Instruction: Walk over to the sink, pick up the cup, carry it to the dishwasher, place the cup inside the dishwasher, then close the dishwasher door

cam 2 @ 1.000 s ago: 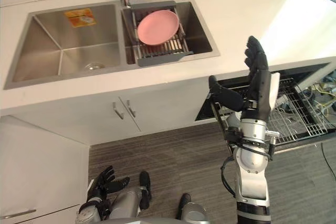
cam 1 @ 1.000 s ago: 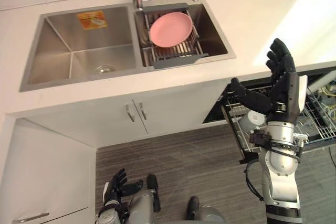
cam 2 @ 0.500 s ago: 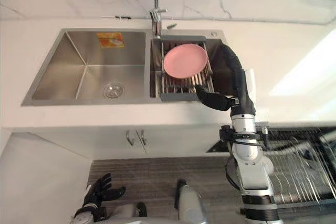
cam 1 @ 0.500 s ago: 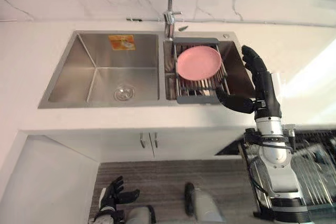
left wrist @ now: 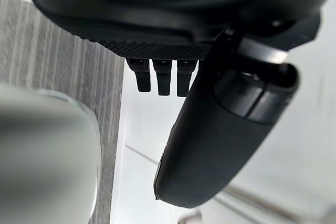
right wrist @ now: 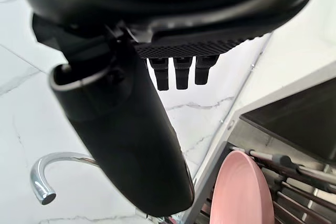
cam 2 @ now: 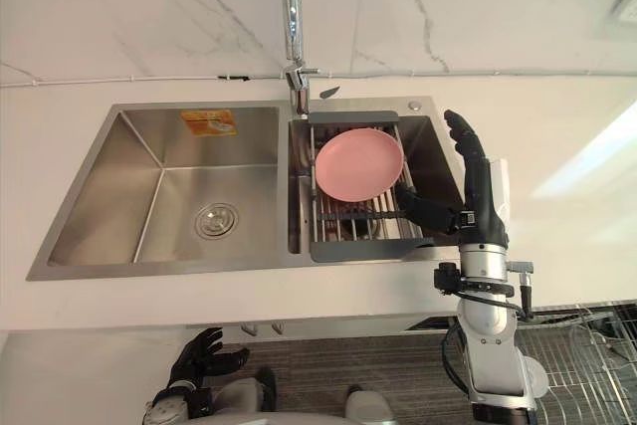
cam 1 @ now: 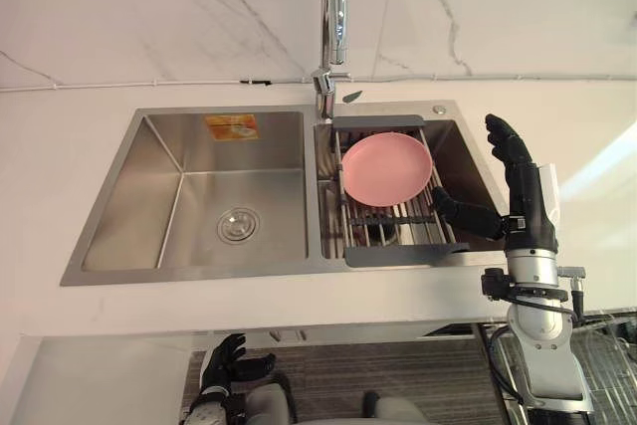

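The right hand (cam 1: 525, 201) hovers over the sink (cam 1: 199, 201) at the plate's (cam 1: 387, 168) three o'clock, fingers straight, thumb splayed (poised to reach in, likely); the left hand (cam 1: 224, 360) idles low, fingers relaxed.

The right hand (cam 1: 520, 188) is matt black with slim, segmented fingers (cam 1: 508, 146) and a white panel (cam 1: 551, 204) along its outer edge. The right forearm (cam 1: 542, 365) is rounded silver-grey metal, ringed by a dark collar (cam 1: 528, 284) at the wrist. The left hand (cam 1: 225, 363) is black too; close up, its thumb (left wrist: 220, 145) is a thick, smooth, dark shell.
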